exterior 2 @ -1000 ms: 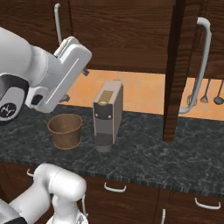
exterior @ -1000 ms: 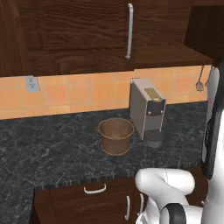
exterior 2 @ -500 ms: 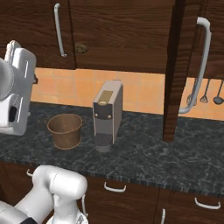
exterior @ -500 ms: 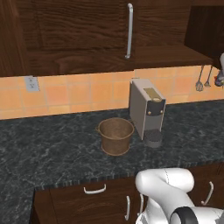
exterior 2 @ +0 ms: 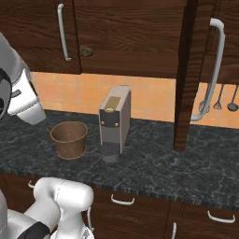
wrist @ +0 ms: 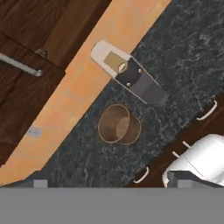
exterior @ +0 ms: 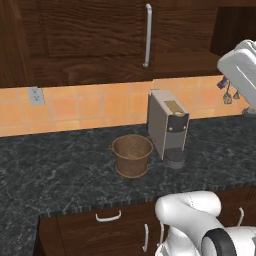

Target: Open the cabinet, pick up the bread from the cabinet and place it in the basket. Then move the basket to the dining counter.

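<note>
Basket [exterior: 132, 155] stands upright on the black speckled table [exterior: 55, 175], just left of the grey coffee machine [exterior: 167, 129] and apart from it; nothing shows inside it. From above, in the hand view, the basket [wrist: 118, 124] sits below the coffee machine [wrist: 129, 74], near the orange tiled wall [wrist: 83, 83]. Wall cabinet [exterior 2: 130, 35] hangs over the table; one dark door [exterior 2: 186, 79] with a long silver handle [exterior 2: 211, 70] stands swung out edge-on at the right of the right base view. Claw is released, its jaws spread wide and grasping nothing; both dark tips [wrist: 39, 180] show low in the hand view. Kitchen utensils [exterior 2: 224, 100] hang on the wall at right.
</note>
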